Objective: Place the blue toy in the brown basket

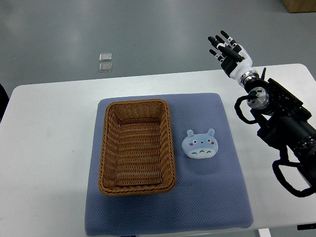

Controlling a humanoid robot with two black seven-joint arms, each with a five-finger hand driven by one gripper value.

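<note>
A light blue toy [199, 145] with small ears and a face lies on the blue mat [217, 197], just right of the basket. The brown wicker basket [110, 148] stands on the left half of the mat and holds nothing. My right hand [226, 48] is raised beyond the table's far edge, well above and to the right of the toy, with its fingers spread and holding nothing. Its black arm [281, 121] comes in from the right edge. Only a sliver of my left arm shows at the left edge.
The mat lies on a white table [49, 148]. Two small clear squares [105, 62] lie on the grey floor beyond the table. A brown box corner [301, 5] shows at the top right.
</note>
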